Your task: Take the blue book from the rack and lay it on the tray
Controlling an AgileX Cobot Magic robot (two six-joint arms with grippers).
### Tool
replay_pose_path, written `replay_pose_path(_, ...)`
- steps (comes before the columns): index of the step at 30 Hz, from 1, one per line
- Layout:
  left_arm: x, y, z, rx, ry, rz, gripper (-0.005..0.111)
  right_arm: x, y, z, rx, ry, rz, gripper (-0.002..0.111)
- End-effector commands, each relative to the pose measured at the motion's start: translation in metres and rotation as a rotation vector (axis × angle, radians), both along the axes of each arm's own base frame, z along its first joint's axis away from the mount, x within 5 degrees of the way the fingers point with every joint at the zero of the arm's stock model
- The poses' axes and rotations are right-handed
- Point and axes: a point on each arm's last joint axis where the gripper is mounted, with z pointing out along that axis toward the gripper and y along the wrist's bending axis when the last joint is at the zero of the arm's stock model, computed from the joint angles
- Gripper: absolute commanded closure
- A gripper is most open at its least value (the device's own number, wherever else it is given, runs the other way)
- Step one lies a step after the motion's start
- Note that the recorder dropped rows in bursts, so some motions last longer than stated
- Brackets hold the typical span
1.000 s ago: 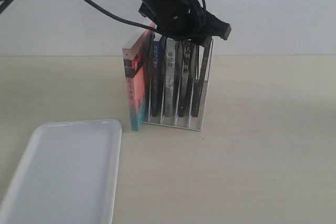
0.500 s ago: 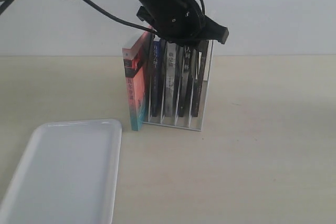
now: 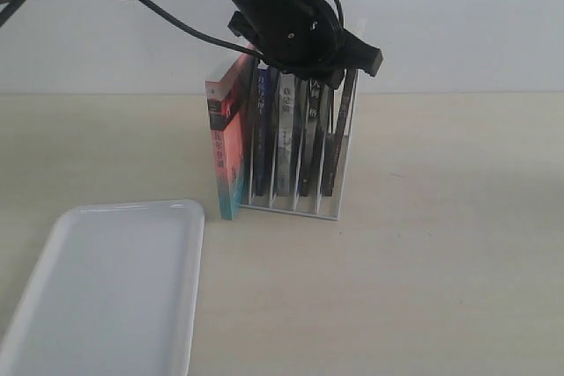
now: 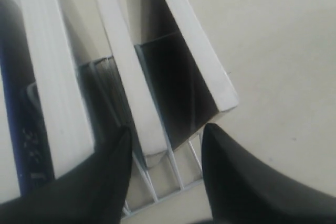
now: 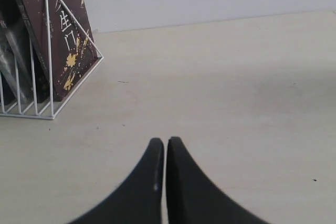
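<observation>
Exterior view: left gripper (image 3: 304, 59) atop rack (image 3: 291, 207), tray (image 3: 132, 206) at its 7 o'clock. Fingers (image 4: 100, 182) straddle a book (image 4: 152, 145) top, grip unclear; right gripper (image 5: 165, 141) pressed together.

the left claw (image 4: 167, 128) is black, and between its fingers lie white page edges and a black cover. under it, the rack (image 3: 291, 209) is white wire, and the blue book (image 3: 262, 125) shows a dark navy spine with pale lettering. just beside that claw, a thick book (image 3: 227, 160) runs from pink down to teal. well apart from the claw, the tray (image 3: 115, 305) is plain white. the right claw (image 5: 165, 141) is also black. near it, a dark brown book (image 5: 52, 30) carries white characters and gold specks. the table (image 3: 441, 244) is pale beige.
</observation>
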Motion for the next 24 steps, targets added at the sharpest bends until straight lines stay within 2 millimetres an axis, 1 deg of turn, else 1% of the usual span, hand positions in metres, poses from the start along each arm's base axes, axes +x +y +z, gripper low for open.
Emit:
replay_pose_path(1,0.0031,-0.0028,-0.0054,-0.003,-0.009,0.002,0.066,0.0000,-0.0001,0.0018,-0.008,-0.020,0.001,0.107)
replay_pose_path(4,0.0062,-0.0046,-0.0124,0.006,-0.017,0.000,0.066,0.0000,-0.0001,0.0018,-0.008,-0.020,0.001,0.107)
replay_pose_path(7,0.0087,-0.0009,-0.0123,0.033,-0.035,0.038,0.066,0.0000,-0.0001,0.0018,-0.008,-0.020,0.001,0.107)
replay_pose_path(19,0.0094,-0.0021,-0.0123,0.008,-0.035,0.052,0.067,0.0000,-0.0001,0.0018,-0.008,-0.020,0.001,0.107)
replay_pose_path(21,0.0094,-0.0021,-0.0123,0.008,-0.035,0.052,0.072,0.0000,-0.0001,0.0018,-0.008,-0.020,0.001,0.107)
replay_pose_path(24,0.0095,-0.0023,-0.0121,0.007,-0.036,0.052,0.085,0.0000,-0.0001,0.0018,-0.008,-0.020,0.001,0.107)
